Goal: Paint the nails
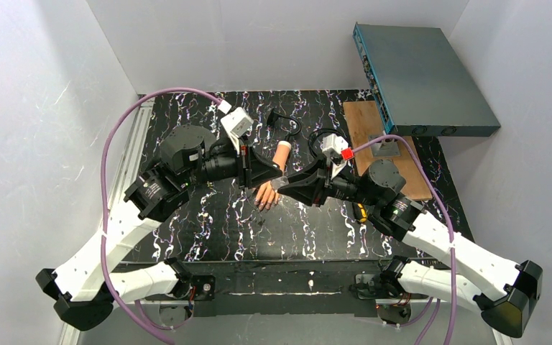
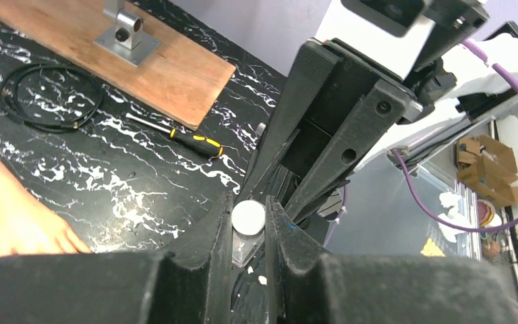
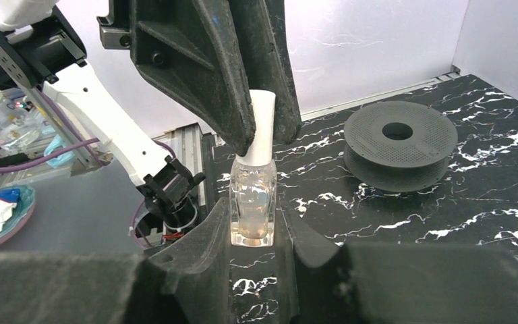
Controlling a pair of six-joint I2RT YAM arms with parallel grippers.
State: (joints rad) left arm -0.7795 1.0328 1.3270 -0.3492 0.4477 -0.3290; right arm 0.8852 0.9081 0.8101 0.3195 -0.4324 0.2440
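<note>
The flesh-coloured mannequin hand [image 1: 268,191] lies mid-table with its fingers toward the near edge; its nails [image 1: 261,205] show only as tiny dark tips. High above it both grippers meet on a small clear nail-polish bottle [image 3: 252,199]. My right gripper [image 3: 253,217] is shut on the bottle's glass body. My left gripper [image 2: 249,206] is shut on its white cap [image 2: 249,216], and in the right wrist view that cap [image 3: 262,125] sits between the left fingers [image 3: 233,81]. Part of the hand [image 2: 20,226] shows at the left of the left wrist view.
A wooden board [image 1: 363,126] with a metal bracket [image 1: 386,147] lies at the back right, below a blue-grey box [image 1: 420,79]. A black spool [image 1: 183,144] sits at the left. A yellow-handled screwdriver [image 2: 192,138] and a coiled black cable [image 2: 47,98] lie near the board.
</note>
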